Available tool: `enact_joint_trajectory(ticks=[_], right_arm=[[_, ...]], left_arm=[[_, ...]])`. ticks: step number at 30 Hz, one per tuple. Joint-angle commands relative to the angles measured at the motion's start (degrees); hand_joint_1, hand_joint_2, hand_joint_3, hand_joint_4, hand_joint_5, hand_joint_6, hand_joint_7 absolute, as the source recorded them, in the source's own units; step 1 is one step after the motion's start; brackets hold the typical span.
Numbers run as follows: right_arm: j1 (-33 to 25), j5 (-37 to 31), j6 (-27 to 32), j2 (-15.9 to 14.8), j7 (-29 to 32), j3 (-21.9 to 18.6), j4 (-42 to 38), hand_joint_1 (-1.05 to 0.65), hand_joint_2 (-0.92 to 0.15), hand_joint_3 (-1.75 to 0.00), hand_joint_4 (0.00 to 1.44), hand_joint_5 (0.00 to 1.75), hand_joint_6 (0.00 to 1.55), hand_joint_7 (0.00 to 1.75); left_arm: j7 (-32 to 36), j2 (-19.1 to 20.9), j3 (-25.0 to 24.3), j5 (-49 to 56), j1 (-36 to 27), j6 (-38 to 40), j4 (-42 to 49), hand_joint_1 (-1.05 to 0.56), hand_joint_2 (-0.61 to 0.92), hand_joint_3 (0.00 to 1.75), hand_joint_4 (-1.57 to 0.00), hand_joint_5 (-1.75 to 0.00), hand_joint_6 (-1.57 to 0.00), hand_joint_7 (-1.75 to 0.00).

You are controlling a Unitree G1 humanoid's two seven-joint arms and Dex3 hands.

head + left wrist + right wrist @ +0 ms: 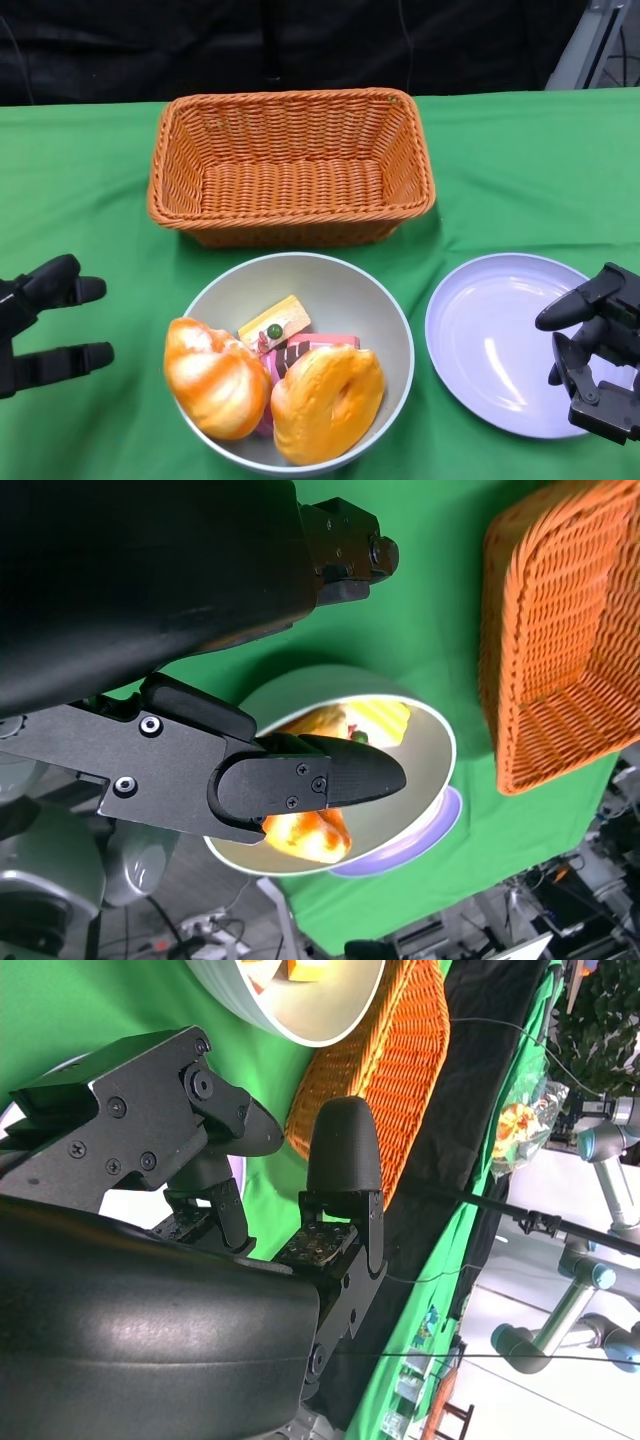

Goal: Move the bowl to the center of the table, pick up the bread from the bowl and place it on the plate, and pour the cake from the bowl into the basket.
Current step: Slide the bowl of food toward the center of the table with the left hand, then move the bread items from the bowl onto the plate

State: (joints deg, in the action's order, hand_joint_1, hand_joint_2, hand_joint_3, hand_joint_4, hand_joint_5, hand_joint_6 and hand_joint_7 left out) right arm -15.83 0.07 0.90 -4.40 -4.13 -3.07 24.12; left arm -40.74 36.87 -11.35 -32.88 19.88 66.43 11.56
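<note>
Basket (290, 165) lies long-axis left-to-right behind the bowl (385, 320); left robot hand spread wide, right one nearly shut, both empty.

We see a grey bowl (395, 330) near the table's front middle, holding two glazed orange breads (215, 378) side by side and cake pieces (275, 322), yellow and pink, behind them. An empty orange wicker basket (290, 165) sits just behind; a lilac plate (500, 340) lies right.
</note>
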Motion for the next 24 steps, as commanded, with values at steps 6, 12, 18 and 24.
enact_joint_trajectory(ticks=[6,12,18,24], right_arm=[[0.2,0.1,-1.3,-0.6,-0.2,-0.8,-0.8,0.05,-0.62,-0.96,0.71,1.61,0.71,1.24],[-0.2,1.1,-1.6,-0.9,-1.0,-1.7,-1.1,0.06,-0.64,-0.93,0.71,1.61,0.71,1.22],[-1.2,4.9,-0.5,-2.6,-4.9,-2.9,-0.4,0.03,-0.64,-0.85,0.66,1.38,0.69,1.04],[-2.5,5.7,-1.3,-8.7,-13.0,-1.6,4.4,-0.17,-0.85,-0.30,0.51,1.08,0.58,0.67]], left_arm=[[8.5,-3.9,-6.2,6.0,-10.0,-19.9,-9.1,-0.39,0.92,0.20,-0.41,-0.16,-0.39,-0.10],[14.9,-14.8,-10.5,9.3,-16.6,-43.9,-9.3,-0.08,0.92,0.21,-0.90,-0.25,-0.91,-0.15],[12.2,-18.5,-11.1,11.5,-18.6,-64.5,-3.6,-0.05,0.92,0.41,-0.82,-1.19,-1.10,-0.43],[9.0,-18.3,-9.2,12.3,-18.8,-73.3,0.4,-0.03,0.92,0.38,-0.81,-1.33,-1.00,-0.71]])
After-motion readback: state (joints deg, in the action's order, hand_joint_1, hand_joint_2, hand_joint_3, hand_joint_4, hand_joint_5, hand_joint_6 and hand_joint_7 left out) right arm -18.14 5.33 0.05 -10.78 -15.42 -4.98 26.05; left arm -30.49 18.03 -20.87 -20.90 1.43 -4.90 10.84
